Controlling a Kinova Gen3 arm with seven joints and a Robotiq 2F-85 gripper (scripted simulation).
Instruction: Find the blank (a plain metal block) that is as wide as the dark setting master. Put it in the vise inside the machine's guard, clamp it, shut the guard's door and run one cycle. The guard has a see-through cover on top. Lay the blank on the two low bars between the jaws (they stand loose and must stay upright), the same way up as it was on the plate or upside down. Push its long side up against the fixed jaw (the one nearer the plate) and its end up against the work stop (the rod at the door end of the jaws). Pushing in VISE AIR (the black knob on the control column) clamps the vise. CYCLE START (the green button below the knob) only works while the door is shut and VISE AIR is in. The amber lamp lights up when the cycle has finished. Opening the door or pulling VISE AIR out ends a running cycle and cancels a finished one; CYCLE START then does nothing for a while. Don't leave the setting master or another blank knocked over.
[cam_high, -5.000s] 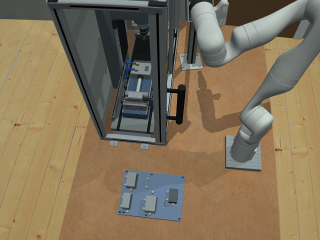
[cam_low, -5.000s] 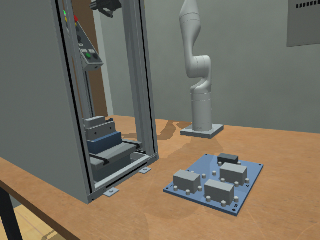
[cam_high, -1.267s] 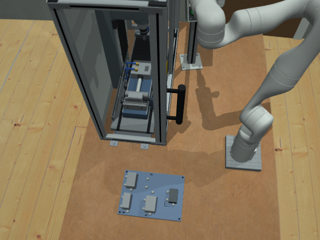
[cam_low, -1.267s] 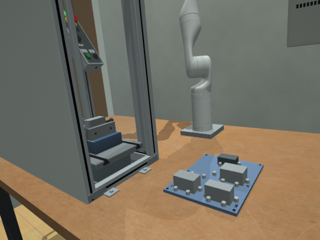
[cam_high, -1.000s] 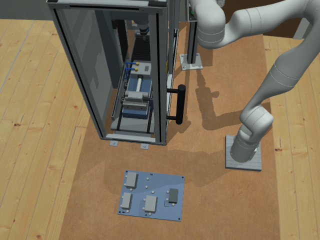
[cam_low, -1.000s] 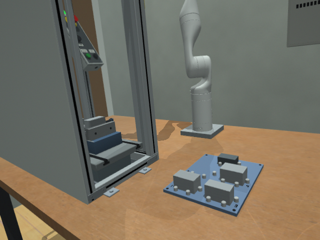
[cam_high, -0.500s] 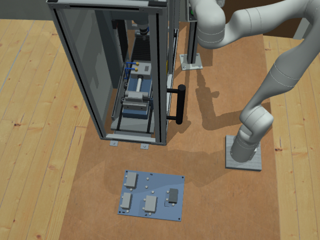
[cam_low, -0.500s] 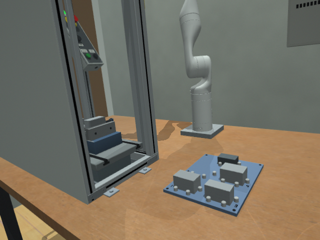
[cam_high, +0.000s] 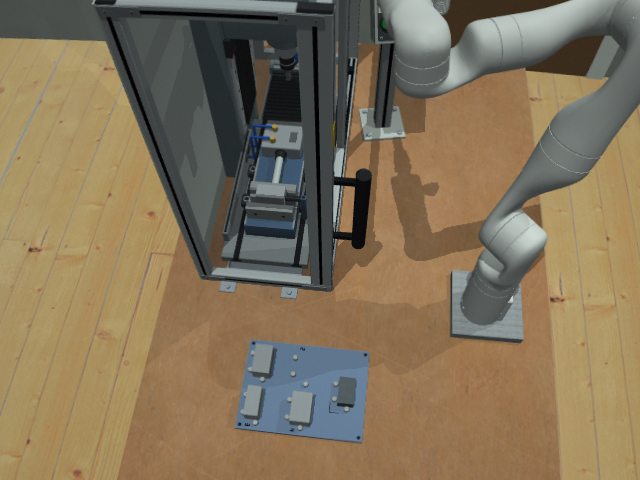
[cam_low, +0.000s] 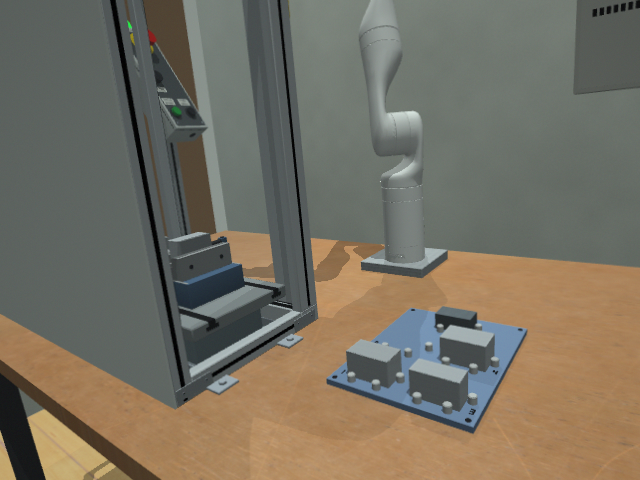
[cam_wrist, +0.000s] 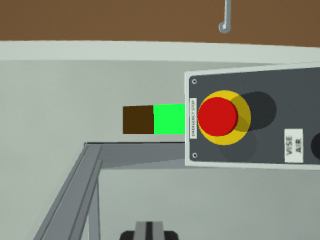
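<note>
My gripper (cam_wrist: 148, 233) shows only at the bottom edge of the wrist view; it is shut and holds nothing. It faces the control panel (cam_wrist: 270, 95), with the red emergency stop (cam_wrist: 217, 116), the VISE AIR label (cam_wrist: 294, 145) and the black knob (cam_wrist: 316, 145) (cam_low: 190, 110) at the right edge. The green button (cam_low: 176, 110) sits outside the wrist view. A bright green lamp segment (cam_wrist: 169, 119) sits next to a dark brown one (cam_wrist: 138, 119). A grey blank (cam_high: 270, 190) (cam_low: 188, 242) lies between the vise jaws inside the guard (cam_high: 315, 155). The dark setting master (cam_high: 346, 390) (cam_low: 455, 315) stands on the blue plate (cam_high: 320, 361) (cam_low: 509, 335).
Three grey blanks (cam_high: 263, 358) (cam_high: 252, 400) (cam_high: 301, 406) stand upright on the plate between pegs. The door's black handle (cam_high: 361, 208) sticks out of the guard's right side. The control column (cam_high: 383, 82) stands behind it on a foot plate. The arm's base (cam_high: 485, 304) is at the right.
</note>
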